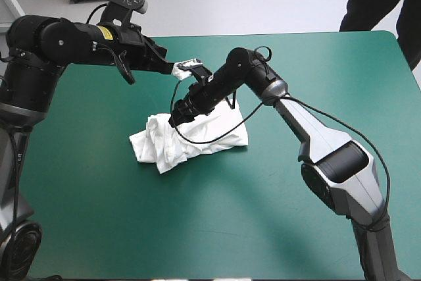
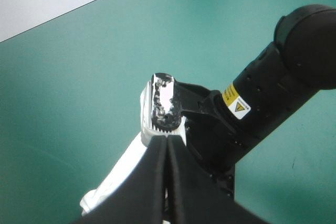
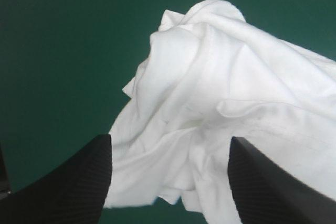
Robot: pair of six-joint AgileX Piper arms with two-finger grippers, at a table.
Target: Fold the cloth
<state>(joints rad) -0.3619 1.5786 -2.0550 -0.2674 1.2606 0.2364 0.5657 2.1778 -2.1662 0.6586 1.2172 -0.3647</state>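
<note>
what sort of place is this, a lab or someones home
Probably a robot lab: a left gripper and right gripper on two arms reach over a table with a teal-green cover, a crumpled T-shirt lying on it.

High view: taken from above and behind, angled down; table (image 1: 99, 228) framed almost whole. Left wrist view: aimed along left gripper (image 2: 168, 142) across table; right arm (image 2: 278, 77) caught close, shared with high view. Right wrist view: held close over T-shirt (image 3: 220, 77), framed by right gripper (image 3: 169, 139); T-shirt shared with high view.

Black arms (image 1: 66, 41), silver forearm (image 1: 316, 129), yellow warning label (image 2: 237, 107)
</note>
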